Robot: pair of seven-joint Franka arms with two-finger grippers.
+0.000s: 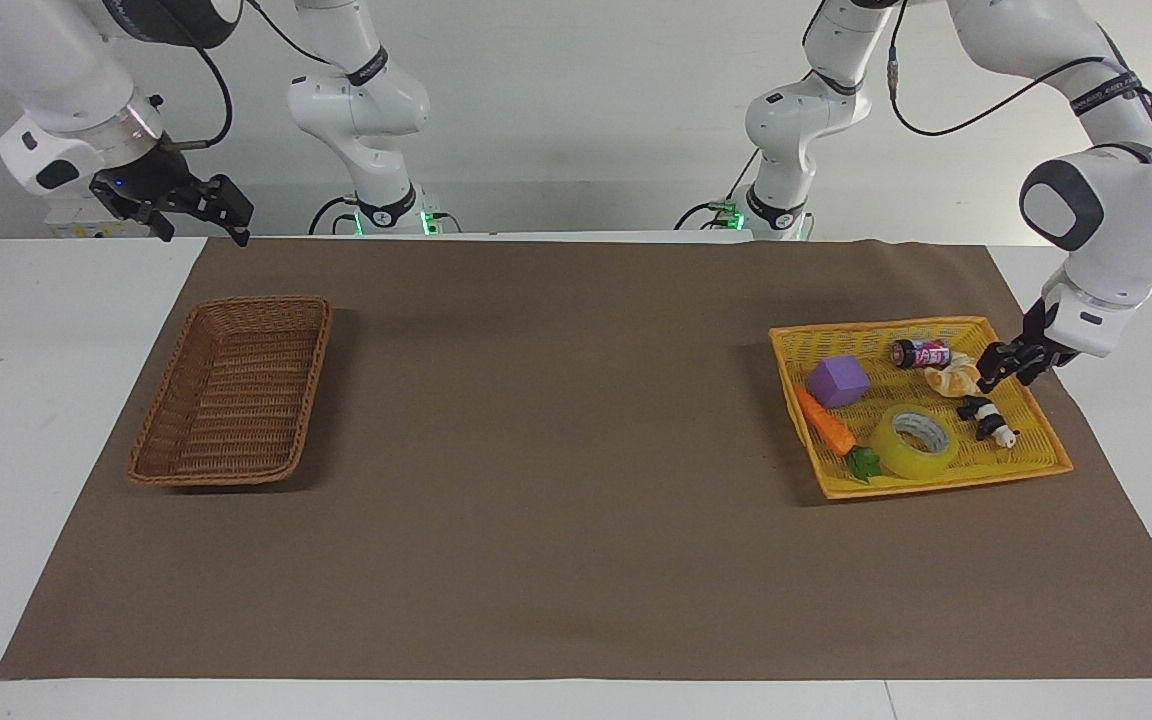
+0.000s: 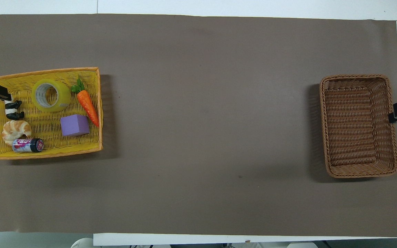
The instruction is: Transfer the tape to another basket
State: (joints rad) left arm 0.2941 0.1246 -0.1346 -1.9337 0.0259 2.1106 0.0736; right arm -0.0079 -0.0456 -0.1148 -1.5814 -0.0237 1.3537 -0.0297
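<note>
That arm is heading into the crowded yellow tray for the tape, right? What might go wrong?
The left gripper is over the tray's edge by the croissant and toy panda, so it may bump them as it reaches. The tape lies flat beside the carrot, which could get nudged. The wicker basket sits at the right arm's end, a long carry.

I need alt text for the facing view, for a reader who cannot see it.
The left gripper hangs over the yellow tray, above the croissant and toy panda; the tape lies untouched in that tray. The brown wicker basket sits toward the right arm's end, and the right gripper waits, open, above the table's edge.
</note>
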